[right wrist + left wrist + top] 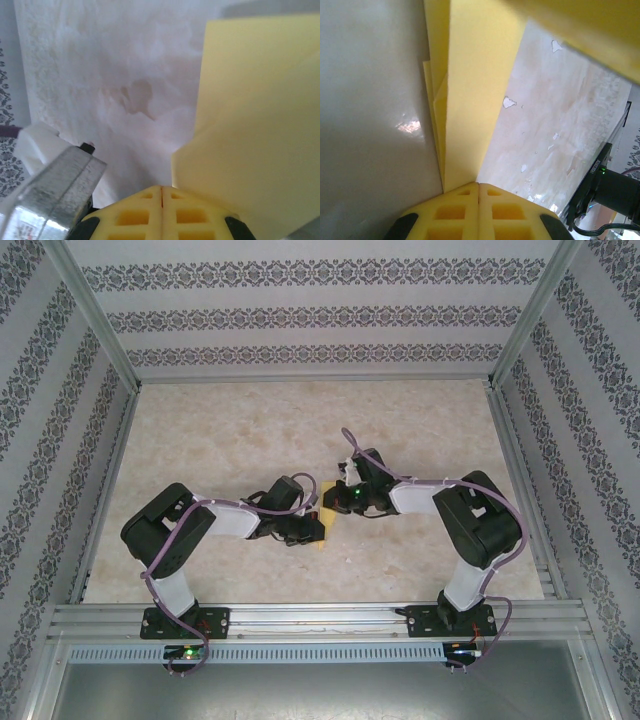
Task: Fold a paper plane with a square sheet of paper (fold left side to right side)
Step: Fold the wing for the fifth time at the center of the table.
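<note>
as the left claw [479,186] grips it, paper [470,100] runs lengthwise — outward.

A pale marbled tabletop [240,430] is enclosed at 9, 12 and 3 o'clock by white walls [310,300] banded with dark floral stripes; aluminium posts [96,320] are set at the far corners; a slotted aluminium rail [320,616] is laid along 6 o'clock.

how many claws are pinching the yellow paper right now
1. The left claw is shut on the folded yellow paper near the middle of the table; the right claw is shut empty beside the same paper.
</note>
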Motion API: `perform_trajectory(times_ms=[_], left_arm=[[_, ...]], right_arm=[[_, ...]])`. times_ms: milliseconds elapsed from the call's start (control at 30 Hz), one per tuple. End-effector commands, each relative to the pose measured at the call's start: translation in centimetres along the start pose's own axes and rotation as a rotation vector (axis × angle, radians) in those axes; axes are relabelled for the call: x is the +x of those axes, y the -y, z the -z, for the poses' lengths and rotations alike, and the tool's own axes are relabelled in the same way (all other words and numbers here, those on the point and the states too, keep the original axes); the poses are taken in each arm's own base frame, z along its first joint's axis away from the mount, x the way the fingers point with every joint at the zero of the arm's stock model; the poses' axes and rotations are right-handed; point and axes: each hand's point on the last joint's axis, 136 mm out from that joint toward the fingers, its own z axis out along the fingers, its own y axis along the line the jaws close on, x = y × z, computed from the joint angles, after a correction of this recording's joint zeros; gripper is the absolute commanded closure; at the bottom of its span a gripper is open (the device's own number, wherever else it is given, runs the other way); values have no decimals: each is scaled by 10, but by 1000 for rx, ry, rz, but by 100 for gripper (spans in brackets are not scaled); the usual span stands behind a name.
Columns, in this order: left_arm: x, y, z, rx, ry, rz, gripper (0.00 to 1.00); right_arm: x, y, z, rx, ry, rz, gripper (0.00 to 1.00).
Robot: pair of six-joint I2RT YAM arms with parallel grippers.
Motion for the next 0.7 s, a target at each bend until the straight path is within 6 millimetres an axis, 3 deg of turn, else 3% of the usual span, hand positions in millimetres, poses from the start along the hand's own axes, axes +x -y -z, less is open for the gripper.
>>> perform_trajectory(times_ms=[0,300,667], left_arm=[[18,-40,-2,-128,-31,55,97],[11,-27,3,-95,-11,41,97],[-12,26,25,-10,41,-46,96]], right_arm=[[-7,2,5,-2,7,-1,100],[-6,36,-1,60,-6,-50,100],[12,68,-3,160,-45,-85,100]])
